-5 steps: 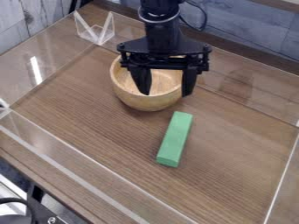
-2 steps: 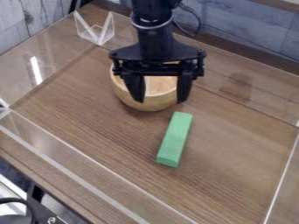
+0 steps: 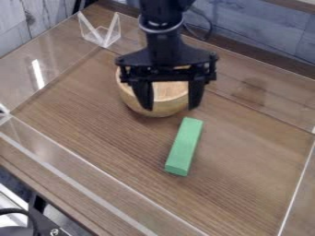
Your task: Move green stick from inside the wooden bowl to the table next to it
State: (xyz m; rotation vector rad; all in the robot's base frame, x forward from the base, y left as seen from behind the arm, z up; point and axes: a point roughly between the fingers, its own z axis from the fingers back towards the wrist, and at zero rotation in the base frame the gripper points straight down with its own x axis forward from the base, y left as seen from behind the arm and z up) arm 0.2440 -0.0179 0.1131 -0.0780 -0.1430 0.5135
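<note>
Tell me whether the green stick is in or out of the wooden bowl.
Out: the green stick lies flat on the table, beside the wooden bowl.

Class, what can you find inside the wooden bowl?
Only bare wood shows inside the wooden bowl; the end effector covers part of the interior, so anything there cannot be seen.

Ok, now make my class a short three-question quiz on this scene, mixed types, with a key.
1. True or false: the green stick lies inside the wooden bowl.
2. Fill in the blank: the claw is ____, its fingers apart.
3. Multiple choice: what does the green stick rest on?
a) the bowl's rim
b) the wood-grain tabletop
c) a clear acrylic wall

Key: 1 false; 2 open; 3 b
</note>
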